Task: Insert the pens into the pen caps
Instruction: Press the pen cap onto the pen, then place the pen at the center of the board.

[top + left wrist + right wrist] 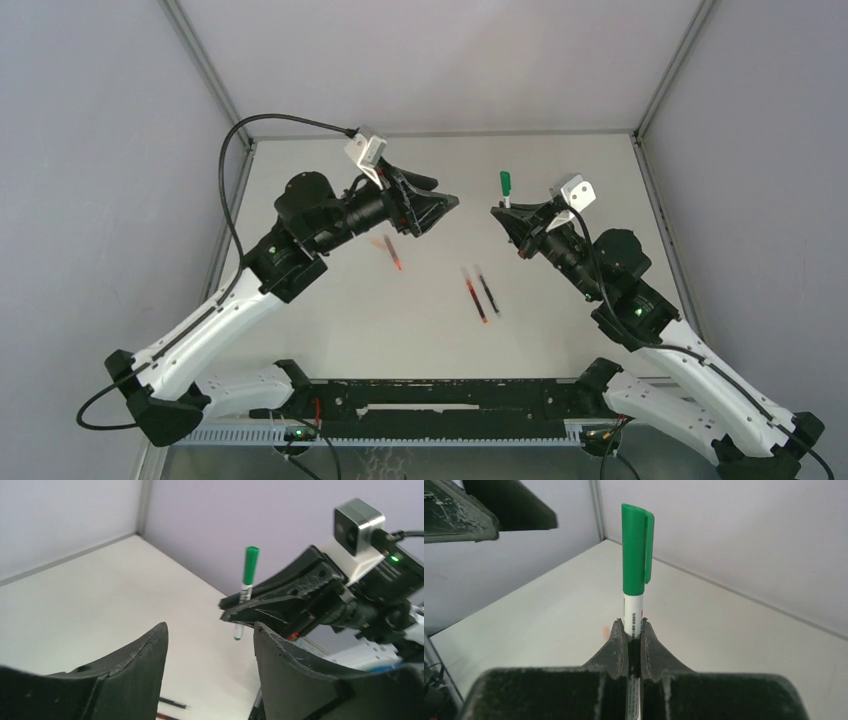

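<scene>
My right gripper (634,626) is shut on the pale barrel of a green pen (633,607), which it holds upright above the table. A green pen cap (636,550) sits on the pen's top end. From the top view the capped pen (506,186) stands just behind the right gripper (497,212). My left gripper (450,203) faces it from the left, a short gap away. Its fingers (150,647) are open with nothing between them, and the green cap (251,562) shows beyond them. A red pen (392,253), another red pen (473,293) and a black pen (488,291) lie on the table.
The white table (560,330) is walled by grey panels at the back and both sides. The two red pens and the black pen lie below and between the raised grippers. The black pen (172,703) also shows under the left fingers.
</scene>
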Robot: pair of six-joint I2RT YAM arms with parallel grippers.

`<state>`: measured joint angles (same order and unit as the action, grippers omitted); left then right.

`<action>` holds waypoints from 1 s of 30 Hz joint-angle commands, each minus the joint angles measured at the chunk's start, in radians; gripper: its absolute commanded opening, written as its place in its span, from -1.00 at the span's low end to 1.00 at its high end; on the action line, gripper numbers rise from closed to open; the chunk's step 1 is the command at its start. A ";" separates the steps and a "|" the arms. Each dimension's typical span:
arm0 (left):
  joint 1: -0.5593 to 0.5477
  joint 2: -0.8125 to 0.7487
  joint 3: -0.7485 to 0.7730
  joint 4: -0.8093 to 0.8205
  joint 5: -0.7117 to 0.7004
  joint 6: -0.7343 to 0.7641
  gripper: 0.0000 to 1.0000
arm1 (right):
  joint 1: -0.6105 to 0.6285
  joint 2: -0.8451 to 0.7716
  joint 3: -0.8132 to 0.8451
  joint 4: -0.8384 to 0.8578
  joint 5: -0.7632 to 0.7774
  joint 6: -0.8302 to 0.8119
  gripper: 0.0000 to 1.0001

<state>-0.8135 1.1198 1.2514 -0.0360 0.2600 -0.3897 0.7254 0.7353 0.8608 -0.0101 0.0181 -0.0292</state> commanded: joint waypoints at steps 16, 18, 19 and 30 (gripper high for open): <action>0.136 -0.065 -0.145 -0.290 -0.388 -0.012 0.39 | -0.205 0.417 0.042 -0.460 -0.082 0.185 -0.93; 0.136 -0.060 -0.144 -0.289 -0.365 0.002 0.37 | -0.207 0.480 0.052 -0.472 -0.066 0.187 -0.89; 0.137 -0.058 -0.143 -0.289 -0.353 0.006 0.36 | -0.206 0.511 0.056 -0.478 -0.055 0.187 -0.87; 0.137 -0.080 -0.179 -0.279 -0.340 0.021 0.35 | -0.198 0.694 0.058 -0.462 -0.018 0.196 -0.67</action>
<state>-0.6823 1.0691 1.0924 -0.3534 -0.1001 -0.3862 0.5259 1.3945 0.8768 -0.4911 -0.0151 0.1394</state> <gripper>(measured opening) 0.676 0.164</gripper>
